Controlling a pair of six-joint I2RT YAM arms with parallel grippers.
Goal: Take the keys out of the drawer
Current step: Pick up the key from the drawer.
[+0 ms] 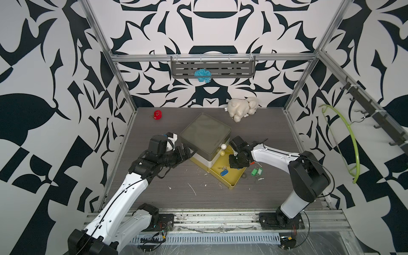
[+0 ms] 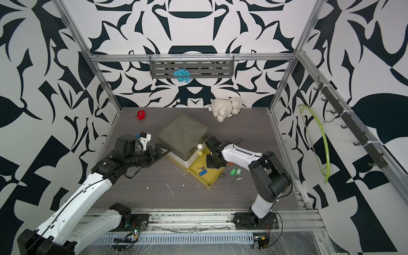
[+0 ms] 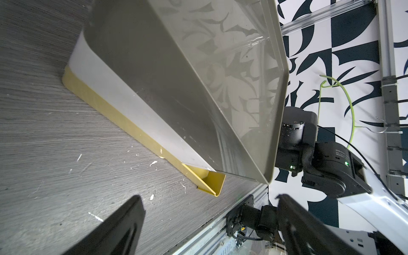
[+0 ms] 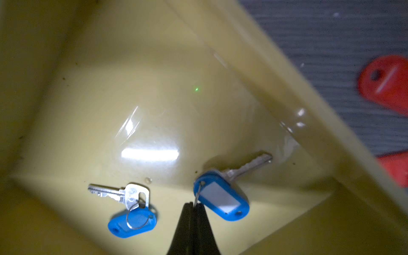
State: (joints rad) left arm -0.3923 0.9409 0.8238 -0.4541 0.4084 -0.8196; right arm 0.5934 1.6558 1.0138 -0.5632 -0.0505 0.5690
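Observation:
The yellow drawer [image 1: 232, 181] stands pulled out of the bottom of a small grey-topped drawer unit [image 1: 205, 132]. Two keys with blue tags lie inside it. My right gripper [image 4: 191, 204] reaches down into the drawer, shut on the wire ring of one blue-tagged key [image 4: 220, 202]. The other blue-tagged key [image 4: 132, 220] lies just beside the fingertips. Green-tagged keys [image 1: 257, 171] and red-tagged keys [image 4: 384, 81] lie on the table right of the drawer. My left gripper [image 3: 209, 203] is open and holds nothing, close beside the unit's left side [image 1: 189, 152].
A round red toy [image 1: 158, 114] sits at the back left and a white plush [image 1: 242, 108] at the back right. A blue yarn ball [image 1: 202, 75] rests on the wall shelf. A green hanger [image 1: 351, 141] hangs on the right wall. White scraps dot the table.

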